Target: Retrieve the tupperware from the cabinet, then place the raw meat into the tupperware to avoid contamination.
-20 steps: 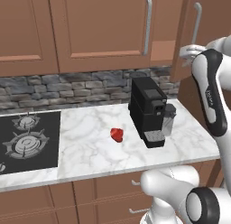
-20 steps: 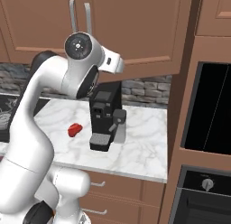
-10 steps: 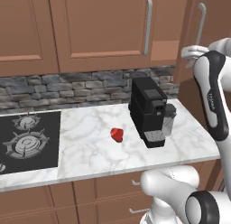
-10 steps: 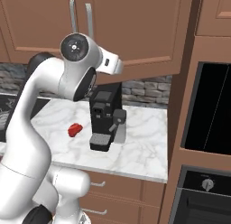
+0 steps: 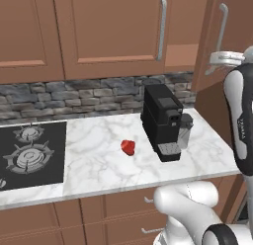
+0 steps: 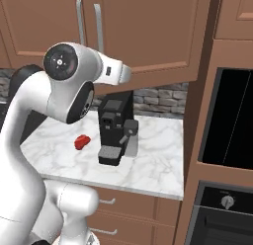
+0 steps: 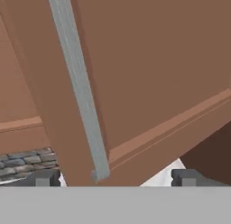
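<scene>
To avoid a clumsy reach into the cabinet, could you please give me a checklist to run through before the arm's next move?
1. Claw open: ok, its tips stand wide apart.
2. Claw free of the handle: ok, the bar lies between the tips, touching neither.
3. Cabinet door swung out: not yet.
4. Door open wide enough to reach in: not yet.
5. Tupperware's spot inside: cannot tell.
6. Raw meat on the counter, apart from the coffee machine: ok.
</scene>
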Motion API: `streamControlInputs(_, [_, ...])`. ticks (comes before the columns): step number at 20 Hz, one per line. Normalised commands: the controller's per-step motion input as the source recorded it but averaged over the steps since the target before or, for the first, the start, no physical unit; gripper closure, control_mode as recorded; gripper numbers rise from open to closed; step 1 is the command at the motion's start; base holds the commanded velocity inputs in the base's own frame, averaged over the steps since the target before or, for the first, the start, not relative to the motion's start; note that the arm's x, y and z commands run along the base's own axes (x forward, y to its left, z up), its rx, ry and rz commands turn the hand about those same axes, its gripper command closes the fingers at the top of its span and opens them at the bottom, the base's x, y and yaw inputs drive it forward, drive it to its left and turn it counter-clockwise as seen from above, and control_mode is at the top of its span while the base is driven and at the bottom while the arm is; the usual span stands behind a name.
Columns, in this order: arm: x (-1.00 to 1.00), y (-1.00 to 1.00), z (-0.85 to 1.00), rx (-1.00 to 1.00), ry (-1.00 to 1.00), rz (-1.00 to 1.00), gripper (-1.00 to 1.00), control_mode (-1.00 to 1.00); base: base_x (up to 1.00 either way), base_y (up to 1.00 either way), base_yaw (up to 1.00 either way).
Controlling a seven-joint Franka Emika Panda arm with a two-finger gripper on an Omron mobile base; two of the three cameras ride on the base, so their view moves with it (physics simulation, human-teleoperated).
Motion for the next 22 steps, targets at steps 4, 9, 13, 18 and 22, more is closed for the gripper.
streamControlInputs(4, [-0.75, 0.36, 0.29, -0.11, -0.1, 0.0, -1.0, -1.0, 0.0, 0.0, 0.0])
streamControlInputs(9, [-0.61, 0.76, 0.1, -0.23, 0.07, 0.0, -1.0, -1.0, 0.0, 0.0, 0.0])
streamControlInputs(13, [-0.57, 0.66, 0.13, -0.26, 0.13, 0.0, -1.0, -1.0, 0.0, 0.0, 0.0])
streamControlInputs(18, [-0.26, 0.7, 0.12, -0.32, 0.19, 0.0, -1.0, -1.0, 0.0, 0.0, 0.0])
streamControlInputs(22, [0.09, 0.52, 0.04, -0.31, 0.26, -0.05, -1.0, -1.0, 0.0, 0.0, 0.0])
